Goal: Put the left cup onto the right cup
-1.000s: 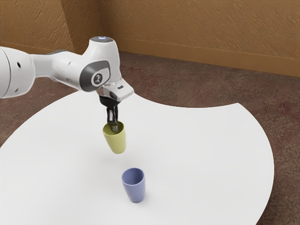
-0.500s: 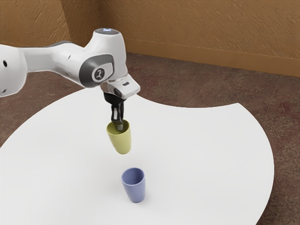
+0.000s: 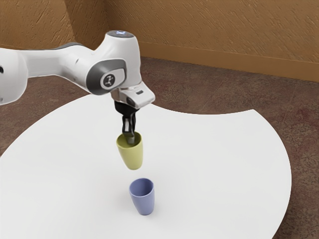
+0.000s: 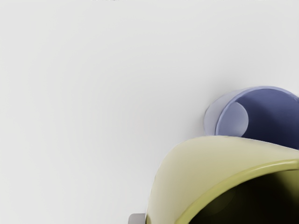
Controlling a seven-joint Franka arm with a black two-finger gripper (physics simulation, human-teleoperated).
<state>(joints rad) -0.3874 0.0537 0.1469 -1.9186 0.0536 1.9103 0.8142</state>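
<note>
Black fingers of the hand (image 3: 129, 136) are pinching the rim of the yellow-green cup (image 3: 131, 154), drawn nearly together on its thin wall. The cup is hanging in the air, slightly tilted, mouth up. It is hovering above the blue cup (image 3: 142, 196) without touching it. The blue cup is standing upright on the white desk (image 3: 224, 159), with bare surface lying open all around. In the wrist view, the yellow-green cup (image 4: 210, 172) is looming just under the hand, and the blue cup (image 4: 261, 116) is showing its open mouth just beyond.
</note>
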